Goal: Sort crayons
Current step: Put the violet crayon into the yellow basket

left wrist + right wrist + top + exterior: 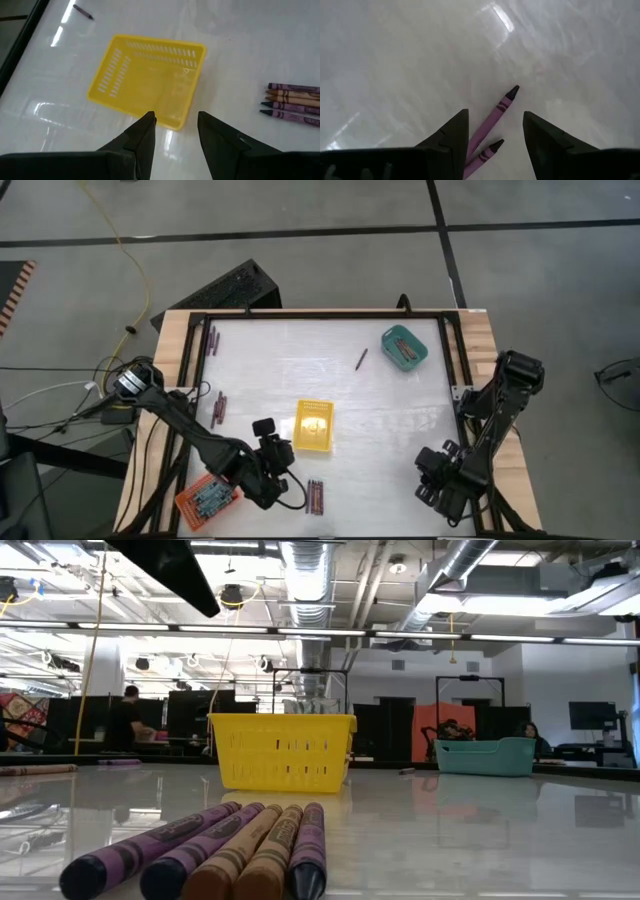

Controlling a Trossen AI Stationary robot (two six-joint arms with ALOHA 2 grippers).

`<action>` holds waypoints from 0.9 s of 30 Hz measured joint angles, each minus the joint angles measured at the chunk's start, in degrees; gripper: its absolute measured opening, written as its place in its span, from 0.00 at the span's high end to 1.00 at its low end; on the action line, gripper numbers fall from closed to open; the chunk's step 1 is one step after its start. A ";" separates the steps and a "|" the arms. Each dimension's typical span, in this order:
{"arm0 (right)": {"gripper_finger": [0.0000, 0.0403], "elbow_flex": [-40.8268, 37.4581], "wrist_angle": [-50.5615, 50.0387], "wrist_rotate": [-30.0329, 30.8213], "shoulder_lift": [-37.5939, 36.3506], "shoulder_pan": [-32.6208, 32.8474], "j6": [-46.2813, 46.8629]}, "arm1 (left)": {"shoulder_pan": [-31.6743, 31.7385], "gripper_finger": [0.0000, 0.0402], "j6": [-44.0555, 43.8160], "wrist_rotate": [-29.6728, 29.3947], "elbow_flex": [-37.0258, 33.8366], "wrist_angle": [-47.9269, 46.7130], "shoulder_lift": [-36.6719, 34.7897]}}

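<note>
Crayons (292,102) beside the yellow tray (150,85) are probably targeted next; both grippers' fingers are spread and empty, so the left gripper (175,125) should be centred over one stick.

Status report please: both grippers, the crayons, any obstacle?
Left gripper open, empty, near yellow tray. Right gripper open over two purple crayons. Crayon group unsorted at front edge. Nothing blocking.

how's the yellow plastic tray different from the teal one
The yellow slotted plastic tray sits near the table's middle and looks empty; the teal plastic tray sits toward the far right corner with crayons inside. The yellow tray lies square to the table edges, the teal one turned at an angle. Both are small, rectangular, open-topped trays.
</note>
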 joint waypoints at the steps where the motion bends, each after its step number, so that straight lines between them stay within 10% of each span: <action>1: 0.55 0.00 0.02 -0.18 0.72 0.02 0.00 | -0.02 0.66 0.09 0.01 0.00 0.10 0.00; 15: 0.57 0.13 3.23 -1.75 6.95 -1.20 -1.09 | 0.00 0.66 0.02 1.04 0.00 0.22 0.00; 27: 0.95 0.02 8.50 -1.60 9.23 -4.98 -1.68 | 0.00 0.66 1.75 2.14 0.00 0.63 0.02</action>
